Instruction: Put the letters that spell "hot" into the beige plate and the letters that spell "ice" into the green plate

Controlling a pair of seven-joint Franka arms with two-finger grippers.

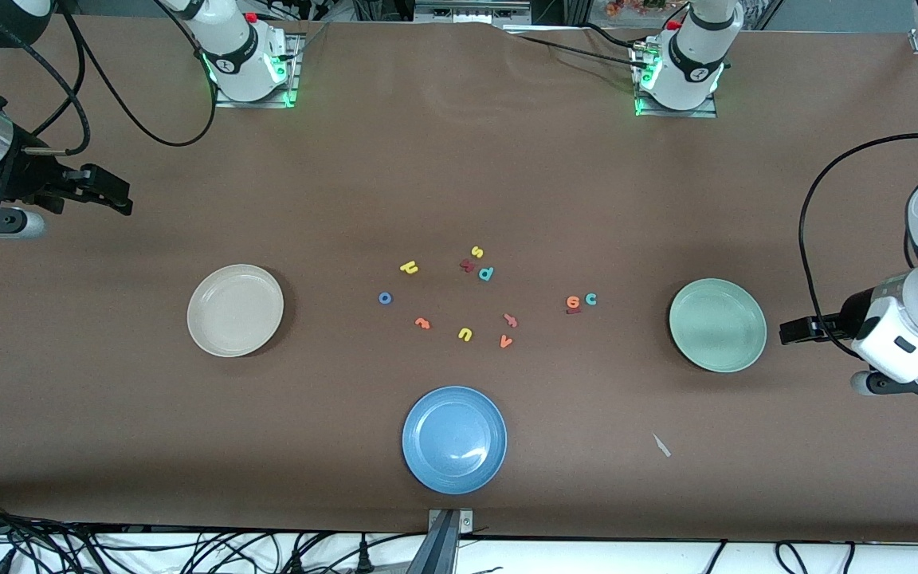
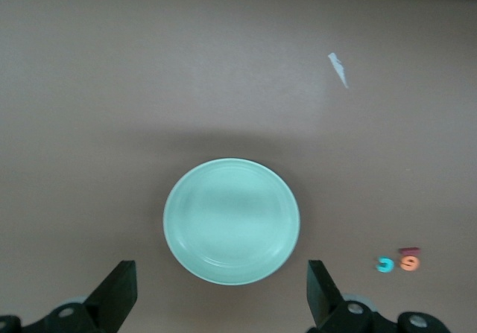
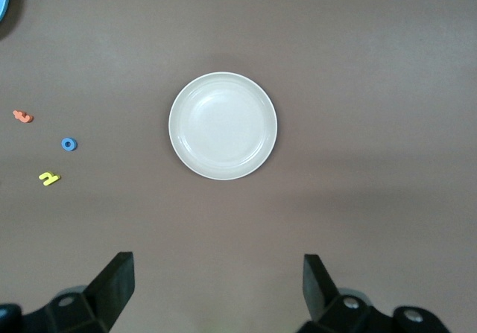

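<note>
Both my pincers are spread and empty: my right gripper (image 1: 120,199) is up by the beige plate (image 1: 208,339), my left gripper (image 1: 786,331) beside the green plate (image 1: 686,351). Both plates hold 0 letters. I'd start left, dropping straight onto the teal c (image 1: 590,299), pinching only it, since the orange e (image 1: 573,301) and maroon i (image 1: 574,311) crowd it.

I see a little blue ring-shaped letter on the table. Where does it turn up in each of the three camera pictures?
Front view: the blue o lies on the brown table between the beige plate and the scattered letters.
Left wrist view: not in it; only the green plate and a few letters show.
Right wrist view: the blue o lies beside the beige plate, between an orange letter and a yellow one.
Shared landmark: the beige plate.
</note>
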